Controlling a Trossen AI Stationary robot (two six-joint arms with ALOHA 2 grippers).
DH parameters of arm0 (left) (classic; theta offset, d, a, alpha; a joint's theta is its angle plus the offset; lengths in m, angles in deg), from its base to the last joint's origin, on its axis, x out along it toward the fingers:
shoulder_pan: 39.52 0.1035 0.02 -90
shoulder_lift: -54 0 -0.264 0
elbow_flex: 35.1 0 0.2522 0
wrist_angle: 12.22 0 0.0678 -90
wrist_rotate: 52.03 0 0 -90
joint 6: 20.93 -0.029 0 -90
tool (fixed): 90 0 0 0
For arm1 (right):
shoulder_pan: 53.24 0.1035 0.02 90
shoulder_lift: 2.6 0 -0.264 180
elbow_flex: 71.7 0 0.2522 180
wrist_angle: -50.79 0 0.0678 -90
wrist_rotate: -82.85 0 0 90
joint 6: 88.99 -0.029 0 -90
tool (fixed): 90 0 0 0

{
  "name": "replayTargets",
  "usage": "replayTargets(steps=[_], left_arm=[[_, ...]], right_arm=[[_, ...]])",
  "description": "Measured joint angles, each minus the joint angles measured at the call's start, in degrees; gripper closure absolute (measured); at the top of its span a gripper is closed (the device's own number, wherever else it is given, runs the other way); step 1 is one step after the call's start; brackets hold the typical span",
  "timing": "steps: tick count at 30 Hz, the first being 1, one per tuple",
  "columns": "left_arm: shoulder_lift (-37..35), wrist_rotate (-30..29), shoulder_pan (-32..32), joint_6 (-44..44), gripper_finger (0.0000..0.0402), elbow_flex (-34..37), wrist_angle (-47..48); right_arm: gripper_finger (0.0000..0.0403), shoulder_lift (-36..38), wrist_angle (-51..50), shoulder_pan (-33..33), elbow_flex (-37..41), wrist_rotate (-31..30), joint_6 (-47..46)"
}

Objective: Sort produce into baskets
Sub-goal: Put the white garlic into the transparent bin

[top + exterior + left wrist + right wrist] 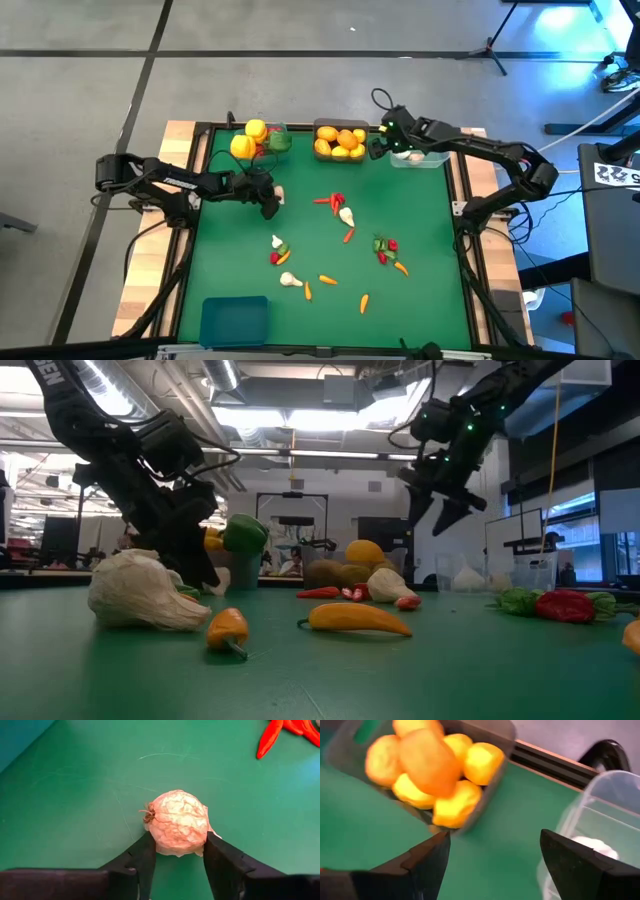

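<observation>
My left gripper (272,203) is shut on a white garlic bulb (177,822) on the green mat, left of the middle. My right gripper (380,142) hangs open and holds nothing. It is above the gap between the dark grey basket (340,128) of oranges and lemons and the clear basket (432,160), which holds garlic (592,846). In the right wrist view its fingers (432,857) frame bare mat between those two baskets. A teal basket (268,128) with yellow, red and green peppers stands at the far edge. A blue basket (234,320) stands at the near left. My left gripper pinches the garlic bulb by its two opposite sides (200,845), one finger (145,857) on each. The fingers slant down at it from the table's left. The bulb's rooty end (148,815) points sideways, and the bulb lies low against the mat.
Loose produce lies over the middle and near part of the mat: red chillies (335,200), a garlic bulb (346,215), small peppers (385,246), another garlic bulb (290,280). A raised frame (455,200) rims the mat.
</observation>
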Motion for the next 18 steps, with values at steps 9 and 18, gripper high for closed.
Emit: replayTargets(steps=[9,18], left_arm=[[-1.7,2.3,0.0,3.4,0.0277,-0.2,-2.5],[-11.8,2.6,0.5,1.5,0.0278,-7.7,-2.8]], right_arm=[[0.0100,0.0,11.4,8.1,0.0,7.6,11.7],[0.0100,0.0,29.3,15.6,-0.7,12.3,24.7]])
